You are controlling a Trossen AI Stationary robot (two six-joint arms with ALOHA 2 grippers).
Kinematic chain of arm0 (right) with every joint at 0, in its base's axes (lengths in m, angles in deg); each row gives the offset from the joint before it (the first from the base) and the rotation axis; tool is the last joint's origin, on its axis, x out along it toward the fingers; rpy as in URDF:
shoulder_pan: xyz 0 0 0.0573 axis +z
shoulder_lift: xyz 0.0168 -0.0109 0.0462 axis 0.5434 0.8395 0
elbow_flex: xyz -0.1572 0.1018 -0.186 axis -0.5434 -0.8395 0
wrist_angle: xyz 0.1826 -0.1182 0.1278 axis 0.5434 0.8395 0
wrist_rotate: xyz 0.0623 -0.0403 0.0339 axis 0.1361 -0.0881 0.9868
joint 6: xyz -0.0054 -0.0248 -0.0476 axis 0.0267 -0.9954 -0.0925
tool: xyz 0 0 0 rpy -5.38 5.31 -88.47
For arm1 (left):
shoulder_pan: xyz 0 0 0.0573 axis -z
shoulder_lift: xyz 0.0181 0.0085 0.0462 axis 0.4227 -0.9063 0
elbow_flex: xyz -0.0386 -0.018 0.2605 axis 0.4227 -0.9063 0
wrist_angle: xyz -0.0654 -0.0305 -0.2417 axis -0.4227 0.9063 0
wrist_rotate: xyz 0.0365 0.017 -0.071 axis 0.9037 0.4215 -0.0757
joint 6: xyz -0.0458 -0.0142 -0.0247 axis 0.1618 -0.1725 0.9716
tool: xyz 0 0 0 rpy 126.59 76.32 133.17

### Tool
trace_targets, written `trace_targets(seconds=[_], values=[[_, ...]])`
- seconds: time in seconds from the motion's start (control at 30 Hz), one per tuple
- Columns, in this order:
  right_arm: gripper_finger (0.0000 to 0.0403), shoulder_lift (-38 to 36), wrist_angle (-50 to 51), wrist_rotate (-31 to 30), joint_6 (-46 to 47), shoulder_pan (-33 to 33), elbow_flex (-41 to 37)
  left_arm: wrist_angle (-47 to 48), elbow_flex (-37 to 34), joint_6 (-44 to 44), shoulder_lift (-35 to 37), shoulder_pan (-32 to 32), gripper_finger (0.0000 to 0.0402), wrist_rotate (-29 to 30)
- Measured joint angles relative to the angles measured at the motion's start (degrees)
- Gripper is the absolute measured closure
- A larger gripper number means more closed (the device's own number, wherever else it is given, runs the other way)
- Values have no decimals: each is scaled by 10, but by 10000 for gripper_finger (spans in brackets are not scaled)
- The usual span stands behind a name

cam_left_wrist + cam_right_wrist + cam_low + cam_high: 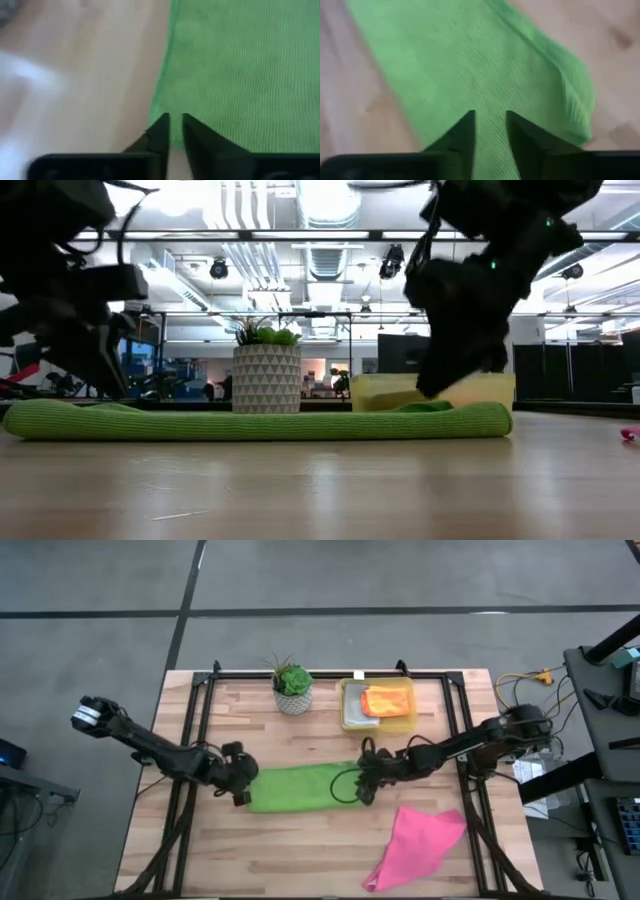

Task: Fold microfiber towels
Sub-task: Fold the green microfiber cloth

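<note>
Though far from finished, already partly done. High view: bright green towel folded into a long band across the middle of the frame on the wooden counter; left end effector at its left end, right end effector at its right end. Orange towel folded small, lying in the yellow plastic bin at upper centre, beside a potted plant. Hot pink towel crumpled at lower right, not folded yet. Grey towel not clearly made out.

Low view: green band flat across the frame, both arms dark above its ends; plant pot and bin behind it.

Left wrist view: fingers nearly together, only a thin gap, at the towel's edge, holding nothing as far as can be seen.

Right wrist view: fingers moderately apart above the cloth, gripping nothing.

Likely left: further folds of the green, then the pink.

No brand, label or readable writing anywhere.
</note>
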Motion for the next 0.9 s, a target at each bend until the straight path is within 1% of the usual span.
trace_targets(seconds=[0.03, 0.1, 0.17, 0.27, 0.4, 0.57, 0.73, 0.8, 0.9], values=[[319, 12, 2, 0, 9, 4, 1, -7, 0, -12, -9, -8, 387, -14], [369, 35, -1, 0, 24, 8, 8, -9, 1, -16, -26, -19, 392, -22], [384, 56, 5, 0, 41, 8, 13, -11, 4, -15, -45, -23, 397, -24], [392, 83, 12, -12, 61, -2, 23, -12, 6, -12, -71, -23, 400, -62], [394, 105, 18, -21, 56, -27, 37, -28, 12, -9, -114, -13, 401, -123], [394, 124, 22, -22, 11, -59, 60, -63, 22, 25, -160, 14, 401, -176], [394, 140, 29, -30, -31, -84, 86, -91, 37, 87, -195, 49, 401, -221], [394, 149, 31, -30, -50, -90, 100, -108, 43, 106, -212, 64, 402, -252], [394, 168, 29, -34, -68, -94, 122, -143, 53, 110, -249, 89, 401, -319]])
